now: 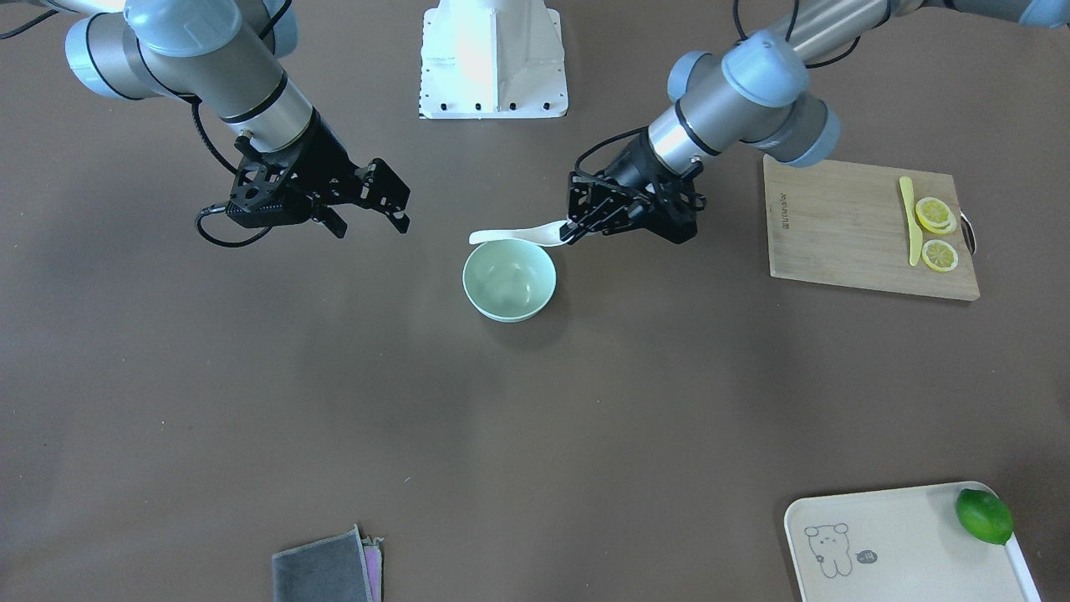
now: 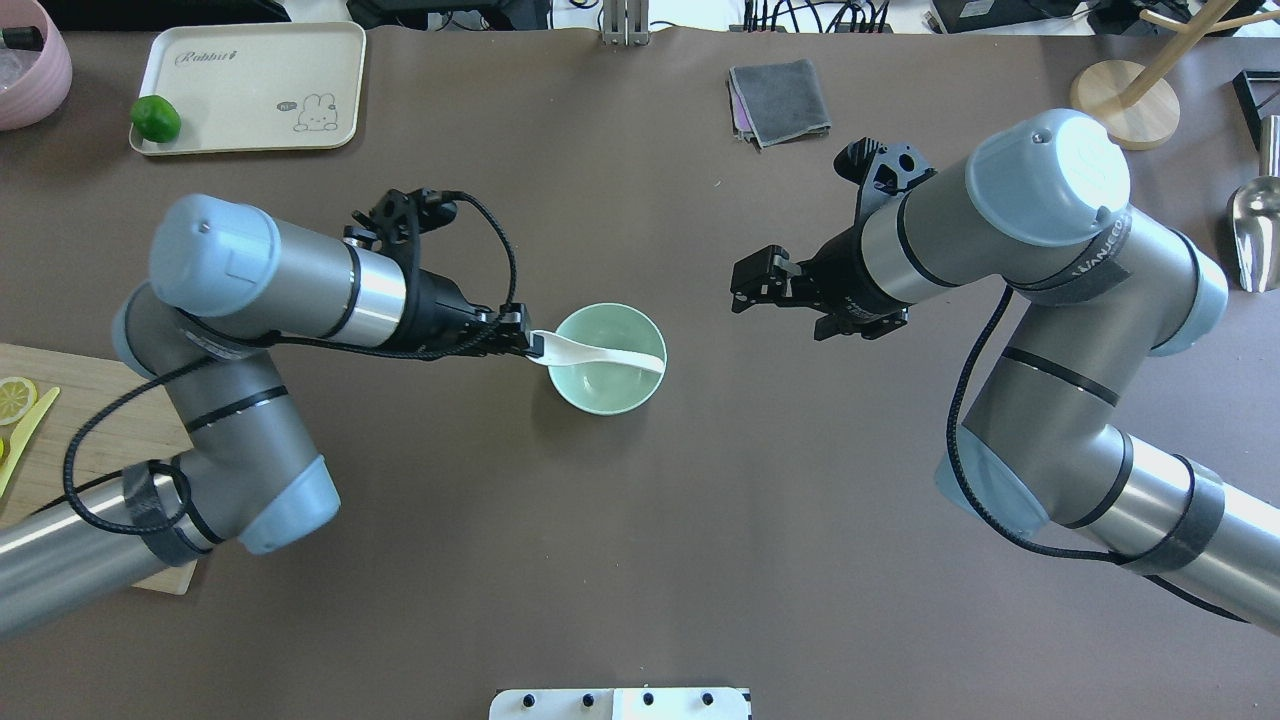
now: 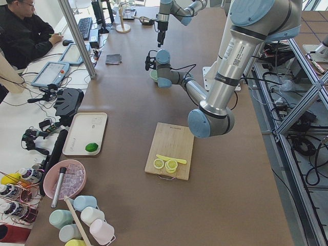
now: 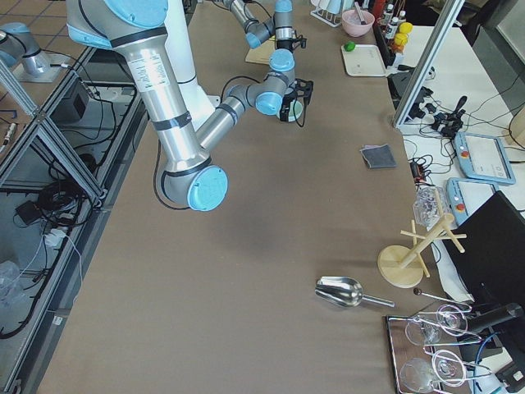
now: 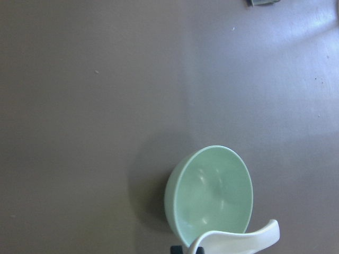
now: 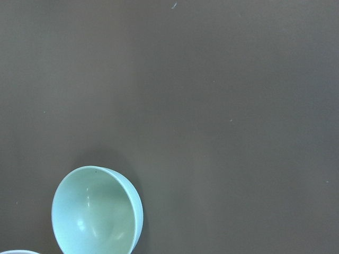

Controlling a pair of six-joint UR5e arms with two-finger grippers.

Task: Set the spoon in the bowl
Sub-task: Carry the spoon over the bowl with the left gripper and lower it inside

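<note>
The pale mint-green bowl (image 1: 509, 284) stands upright in the middle of the table; it also shows in the overhead view (image 2: 600, 388) and both wrist views (image 5: 212, 190) (image 6: 95, 211). My left gripper (image 1: 572, 232) (image 2: 531, 345) is shut on the scoop end of the white spoon (image 1: 512, 237). The spoon (image 2: 603, 353) is held about level, with its handle reaching across above the bowl's mouth; it also shows in the left wrist view (image 5: 238, 241). My right gripper (image 1: 372, 222) (image 2: 745, 292) is open and empty, hovering to the bowl's other side, apart from it.
A wooden cutting board (image 1: 844, 226) with lemon slices (image 1: 936, 216) and a yellow knife (image 1: 909, 219) lies on my left. A cream tray (image 1: 894, 552) holds a lime (image 1: 984, 516). A grey cloth (image 1: 322, 568) lies at the far edge. A metal scoop (image 2: 1255, 235) and wooden stand (image 2: 1125, 100) are on my right.
</note>
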